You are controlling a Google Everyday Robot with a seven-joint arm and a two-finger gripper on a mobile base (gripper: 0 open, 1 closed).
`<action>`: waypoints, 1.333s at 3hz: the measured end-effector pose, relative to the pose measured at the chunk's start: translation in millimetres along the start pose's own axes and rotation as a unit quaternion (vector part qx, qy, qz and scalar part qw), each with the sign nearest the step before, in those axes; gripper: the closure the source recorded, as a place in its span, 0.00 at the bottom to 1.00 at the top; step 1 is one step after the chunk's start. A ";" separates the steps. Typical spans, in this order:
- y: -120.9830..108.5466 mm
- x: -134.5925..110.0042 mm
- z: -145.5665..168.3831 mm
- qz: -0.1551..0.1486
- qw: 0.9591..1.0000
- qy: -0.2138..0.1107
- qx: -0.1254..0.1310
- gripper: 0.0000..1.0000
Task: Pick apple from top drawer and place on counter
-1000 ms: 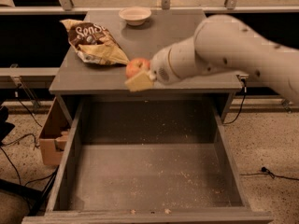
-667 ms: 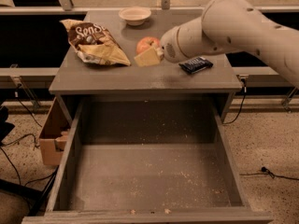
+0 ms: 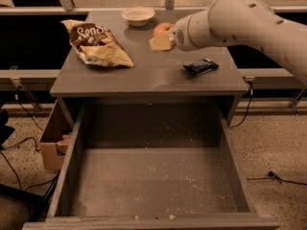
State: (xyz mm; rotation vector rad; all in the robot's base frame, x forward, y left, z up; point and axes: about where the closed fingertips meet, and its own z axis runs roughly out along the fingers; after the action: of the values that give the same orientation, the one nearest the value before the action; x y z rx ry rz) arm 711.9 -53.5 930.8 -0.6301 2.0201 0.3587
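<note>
The red-orange apple is at the far middle of the grey counter, just right of the pale bowl. My gripper is at the apple, its yellowish fingertips closed around it; the white arm reaches in from the right. Whether the apple rests on the counter or hangs just above it I cannot tell. The top drawer is pulled fully open below, its crumb-speckled floor holding nothing.
A brown chip bag lies on the counter's left half. A pale bowl stands at the far edge. A dark snack bar lies at the right. A cardboard box sits on the floor left of the cabinet.
The gripper has carried the apple from above the counter's front edge toward the back, stopping near the bowl. The dark snack bar has come into view.
</note>
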 end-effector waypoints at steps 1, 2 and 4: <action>0.2 -0.3 0.2 0.000 1.000 0.000 0.000 1.00; -17.5 -16.1 9.0 0.000 1.000 -0.001 0.013 1.00; -111.5 -37.1 80.8 0.019 0.996 0.034 0.079 1.00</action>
State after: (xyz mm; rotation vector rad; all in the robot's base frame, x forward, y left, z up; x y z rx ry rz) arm 848.1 -95.2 922.9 -0.5131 2.1028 0.2002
